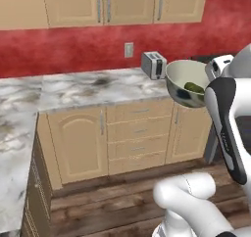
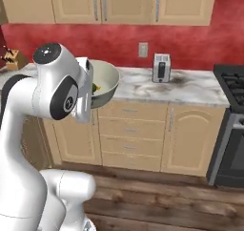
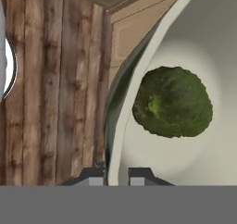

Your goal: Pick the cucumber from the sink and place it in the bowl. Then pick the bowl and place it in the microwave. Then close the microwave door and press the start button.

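Carrying the wide cream-white bowl (image 1: 185, 82), my fingers (image 3: 116, 176) pinching its rim so the stubby green cucumber (image 3: 172, 102) rides inside, presumably toward the microwave.

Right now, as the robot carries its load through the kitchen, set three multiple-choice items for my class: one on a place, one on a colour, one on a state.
1. Where is the stubby green cucumber?
A. on the counter
B. inside the wide cream-white bowl
C. on the floor

2. What colour is the wall behind the marble counter?
A. red
B. blue
C. white

3. How is the bowl supported?
A. resting on the counter
B. lying on the floor
C. held by its rim in the hand

Answers:
1 B, it lies on the pale inside.
2 A, red shows under the cabinets.
3 C, the fingertips straddle the rim above the wooden floor.
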Tool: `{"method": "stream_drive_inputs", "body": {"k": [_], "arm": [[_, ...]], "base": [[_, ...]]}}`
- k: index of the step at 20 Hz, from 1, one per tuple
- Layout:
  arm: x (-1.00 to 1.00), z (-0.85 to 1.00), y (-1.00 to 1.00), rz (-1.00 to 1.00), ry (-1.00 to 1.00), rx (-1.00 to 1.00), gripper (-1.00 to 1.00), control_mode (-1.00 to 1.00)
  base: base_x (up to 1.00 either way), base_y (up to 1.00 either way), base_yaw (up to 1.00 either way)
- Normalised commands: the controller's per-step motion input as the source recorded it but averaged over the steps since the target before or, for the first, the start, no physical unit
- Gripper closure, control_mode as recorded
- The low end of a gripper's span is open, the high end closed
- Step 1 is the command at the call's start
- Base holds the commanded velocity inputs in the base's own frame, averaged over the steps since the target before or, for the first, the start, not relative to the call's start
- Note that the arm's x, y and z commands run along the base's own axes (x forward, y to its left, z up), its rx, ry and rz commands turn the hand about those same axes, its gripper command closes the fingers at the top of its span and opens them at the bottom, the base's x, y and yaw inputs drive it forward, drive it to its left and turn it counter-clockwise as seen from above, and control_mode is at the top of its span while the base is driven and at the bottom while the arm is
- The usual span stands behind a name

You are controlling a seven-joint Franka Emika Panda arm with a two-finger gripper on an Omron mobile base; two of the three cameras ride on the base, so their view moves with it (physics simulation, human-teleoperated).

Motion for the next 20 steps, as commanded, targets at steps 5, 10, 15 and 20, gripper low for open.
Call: {"method": "stream_drive_inputs", "body": {"k": [5,10,15,20], "arm": [[0.0,0.0,0.0,0.0,0.0,0.0,1.0,1.0],[0.0,0.0,0.0,0.0,0.0,0.0,1.0,1.0],[0.0,0.0,0.0,0.0,0.0,0.0,1.0,1.0],[0.0,0.0,0.0,0.0,0.0,0.0,1.0,1.0]], "base": [[0.0,0.02,-0.62],[0.01,0.09,-0.64],[0.0,0.0,-0.63],[0.0,0.0,-0.61]]}}
